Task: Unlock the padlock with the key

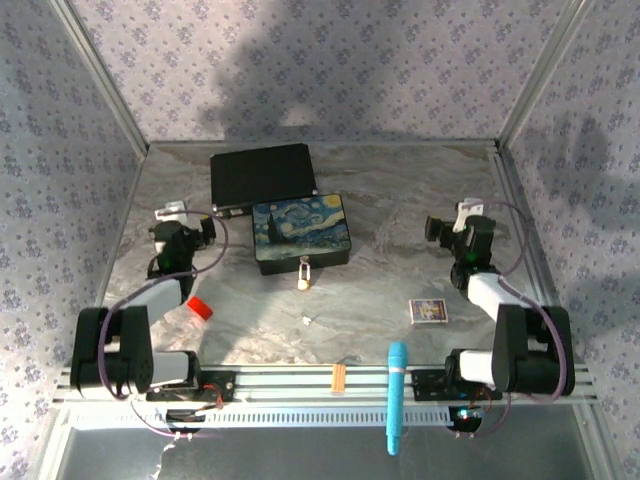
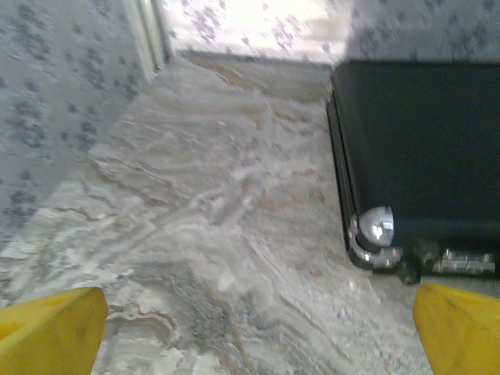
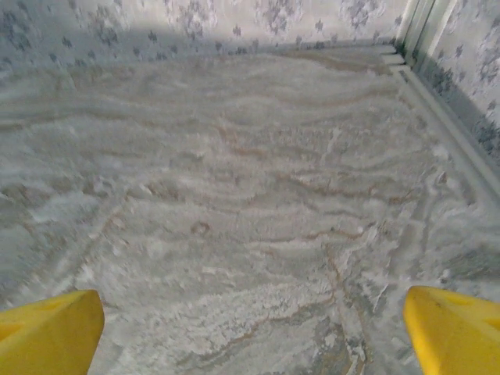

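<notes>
Left arm [image 1: 160, 295], right arm [image 1: 490, 290] folded low, wrists forward — jaws spread wide.

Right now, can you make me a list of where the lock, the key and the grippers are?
padlock: at the near edge of the painted box
key: on the table, below the padlock in the top view, apart from it
left gripper: open, empty, near the black case
right gripper: open, empty, over bare table

We're in a lab robot cell: floral-print walls [image 1: 350, 60] on alu posts [image 1: 102, 72], marble-look table [image 1: 400, 270], 2 arms [image 1: 120, 345] bolted to a slotted rail [image 1: 270, 382].
</notes>
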